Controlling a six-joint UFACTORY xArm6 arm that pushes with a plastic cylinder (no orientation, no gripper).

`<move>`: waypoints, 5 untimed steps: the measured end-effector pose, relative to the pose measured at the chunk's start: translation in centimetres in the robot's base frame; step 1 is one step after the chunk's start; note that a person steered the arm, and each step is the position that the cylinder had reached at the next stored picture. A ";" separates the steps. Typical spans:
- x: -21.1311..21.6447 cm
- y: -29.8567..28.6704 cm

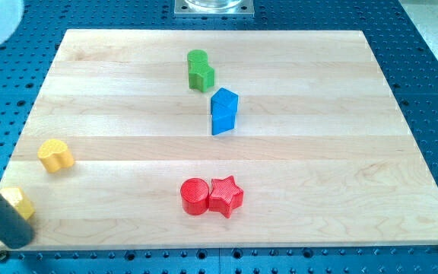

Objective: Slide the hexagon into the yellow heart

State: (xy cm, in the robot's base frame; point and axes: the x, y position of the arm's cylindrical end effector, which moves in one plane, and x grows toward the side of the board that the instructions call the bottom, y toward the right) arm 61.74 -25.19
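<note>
A yellow hexagon lies near the board's lower left corner, partly hidden behind my rod. The yellow heart lies above it and a little to its right, with a gap between them. My dark rod comes in from the view's left edge, and my tip rests at the board's bottom left edge, just below the hexagon. I cannot tell whether the rod touches the hexagon.
A green block lies at the top centre, with a blue block just below and to its right. A red cylinder and a red star touch each other at the bottom centre. The wooden board sits on a blue perforated table.
</note>
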 end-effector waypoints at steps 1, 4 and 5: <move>-3.0 1.1; -5.2 3.1; -1.3 3.0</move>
State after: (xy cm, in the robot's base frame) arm 60.43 -22.18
